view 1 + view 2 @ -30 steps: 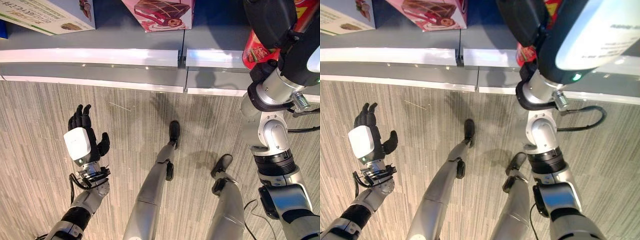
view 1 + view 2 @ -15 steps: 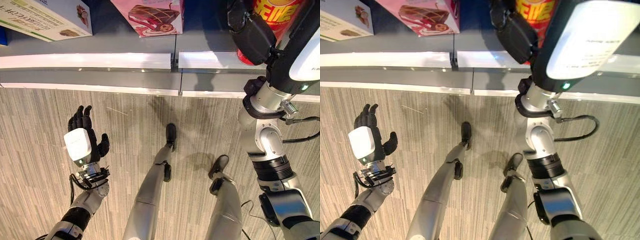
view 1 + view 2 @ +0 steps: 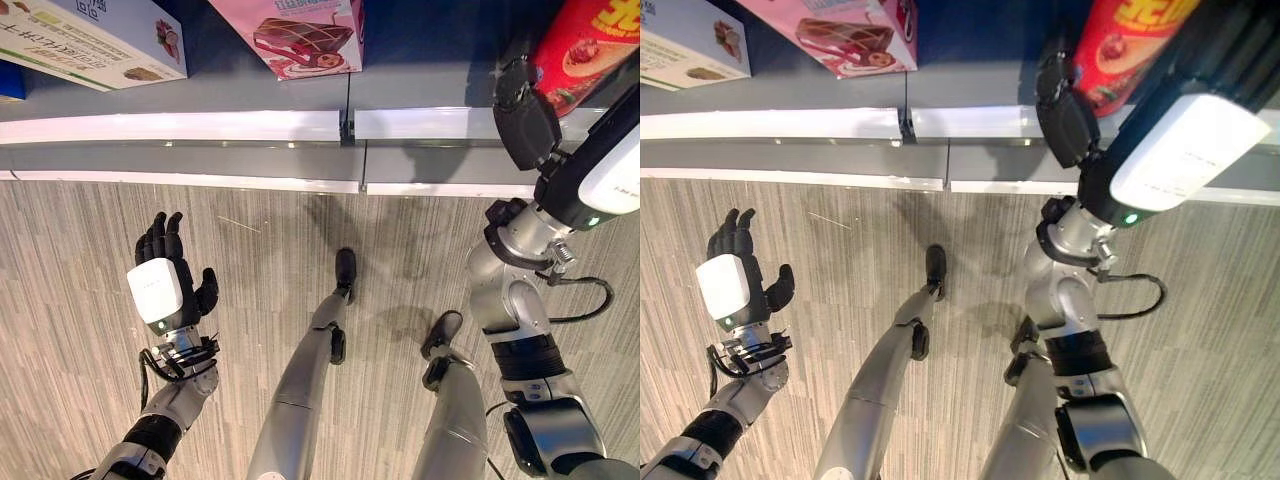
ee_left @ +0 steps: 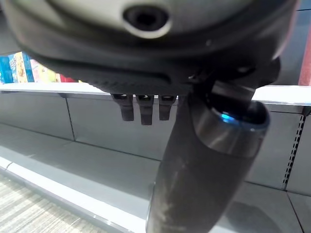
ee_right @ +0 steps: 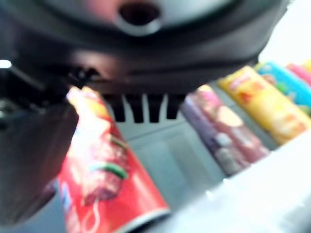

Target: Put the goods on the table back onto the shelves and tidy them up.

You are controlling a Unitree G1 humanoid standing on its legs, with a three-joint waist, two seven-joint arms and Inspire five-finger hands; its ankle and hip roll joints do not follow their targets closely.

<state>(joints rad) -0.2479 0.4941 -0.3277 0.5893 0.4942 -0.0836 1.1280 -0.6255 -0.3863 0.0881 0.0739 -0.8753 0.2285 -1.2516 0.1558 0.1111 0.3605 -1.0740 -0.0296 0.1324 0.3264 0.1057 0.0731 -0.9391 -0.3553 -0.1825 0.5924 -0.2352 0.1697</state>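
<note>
Two hands appear, taken from left to right. Left hand (image 3: 165, 280): held low over the wood-grain floor (image 3: 80, 330), palm turned down, fingers (image 3: 160, 232) straight and loosely spread, holding nothing. Grey shelf (image 3: 200, 130): runs across the top of the head views, white strip along its front edge; on it a white-and-blue box (image 3: 90, 35) at far left and a pink cake box (image 3: 305, 35) near the middle. Right hand (image 3: 525, 120): raised to the shelf at right, open at a red snack canister (image 3: 585, 45); the canister leans, tilted, over the shelf, its lower part between the thumb and the fingers, its body rising past them. Right wrist view: red canister (image 5: 109, 179) beside the thumb; purple canister (image 5: 226, 131) and yellow canister (image 5: 265, 104) lie further along the shelf.
</note>
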